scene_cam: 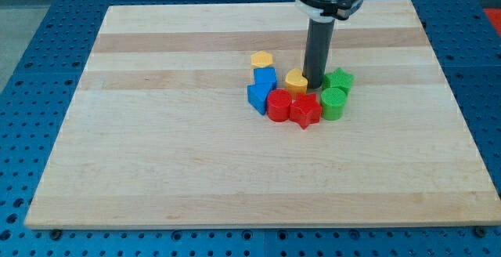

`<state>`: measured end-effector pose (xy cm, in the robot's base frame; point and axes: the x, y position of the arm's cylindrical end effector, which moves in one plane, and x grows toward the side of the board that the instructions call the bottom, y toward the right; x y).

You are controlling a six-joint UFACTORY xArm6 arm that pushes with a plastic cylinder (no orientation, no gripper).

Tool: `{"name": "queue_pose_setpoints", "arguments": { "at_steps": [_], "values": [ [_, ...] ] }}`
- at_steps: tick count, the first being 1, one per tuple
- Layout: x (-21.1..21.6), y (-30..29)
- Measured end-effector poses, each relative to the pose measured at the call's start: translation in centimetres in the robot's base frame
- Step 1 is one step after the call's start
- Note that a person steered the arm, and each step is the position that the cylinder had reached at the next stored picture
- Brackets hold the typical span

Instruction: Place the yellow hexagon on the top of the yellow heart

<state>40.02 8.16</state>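
The yellow hexagon (261, 59) sits on the worktop (156, 132) at the far left of the cluster, just apart from the yellow heart (296, 80). The rod's tip (315, 84) rests at the heart's right side, possibly touching; there is no gripper to part or close. The hexagon looks light, rigid and easy to slide; push its flat left face. Blue blocks (262, 88), red blocks (293, 106) and green blocks (337, 92) crowd the near side.

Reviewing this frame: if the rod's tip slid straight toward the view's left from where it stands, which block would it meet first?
Probably the yellow heart. My tip sits just off its right side, between it and the green star. Whether they already touch is unclear. The yellow hexagon lies farther left and nearer the view's top, off that line.
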Motion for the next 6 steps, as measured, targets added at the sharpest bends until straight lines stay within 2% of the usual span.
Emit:
{"name": "queue_pose_setpoints", "arguments": {
  "at_steps": [2,3,6],
  "values": [
    [-4.1,-0.7],
    [-4.2,-4.6],
    [0.1,-5.1]
  ]
}}
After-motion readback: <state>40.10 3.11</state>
